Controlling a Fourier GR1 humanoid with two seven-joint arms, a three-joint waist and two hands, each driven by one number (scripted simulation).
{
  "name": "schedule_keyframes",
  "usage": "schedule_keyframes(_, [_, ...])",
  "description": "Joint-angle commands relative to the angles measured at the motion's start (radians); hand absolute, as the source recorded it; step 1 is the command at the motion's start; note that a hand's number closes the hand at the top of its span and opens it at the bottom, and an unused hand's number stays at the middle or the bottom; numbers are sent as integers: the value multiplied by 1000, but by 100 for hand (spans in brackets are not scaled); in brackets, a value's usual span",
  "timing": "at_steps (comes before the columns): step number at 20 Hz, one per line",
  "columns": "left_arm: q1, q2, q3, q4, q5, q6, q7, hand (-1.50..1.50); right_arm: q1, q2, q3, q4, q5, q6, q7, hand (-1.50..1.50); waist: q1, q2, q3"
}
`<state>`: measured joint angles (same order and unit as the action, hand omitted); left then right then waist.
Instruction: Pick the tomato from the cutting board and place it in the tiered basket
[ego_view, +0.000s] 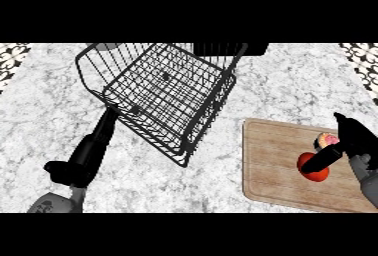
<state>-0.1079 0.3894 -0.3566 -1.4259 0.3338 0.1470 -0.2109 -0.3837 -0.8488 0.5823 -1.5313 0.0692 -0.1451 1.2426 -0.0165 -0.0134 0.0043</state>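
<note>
A red tomato (311, 167) lies on the wooden cutting board (277, 165) at the lower right. My right hand (347, 142) reaches in from the right edge, one finger lying across the tomato and the other standing up away from it. The black wire tiered basket (164, 95) stands at the upper middle of the counter. My left hand (87, 150) is at the lower left, its straight fingers pointing up and touching the basket's lower left corner.
A small round pink-and-white object (325, 140) sits on the board just behind the tomato, partly hidden by my right hand. The marble counter (221, 190) spreads between basket and board. Patterned tile shows at both top corners.
</note>
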Motion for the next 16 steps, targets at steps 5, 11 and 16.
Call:
schedule_keyframes(5, [-11,-10,23,74,15,-13,46,0,96,55,11,-25,60,-87,245,-150,-13,10,-8])
schedule_keyframes(11, [-32,-14,14,42,-5,-26,67,0,132,110,-10,-33,104,-110,244,-150,4,12,-6])
schedule_keyframes(16, [-58,-22,23,38,-12,-11,124,0,147,160,-20,-14,141,-112,227,-150,9,14,-6])
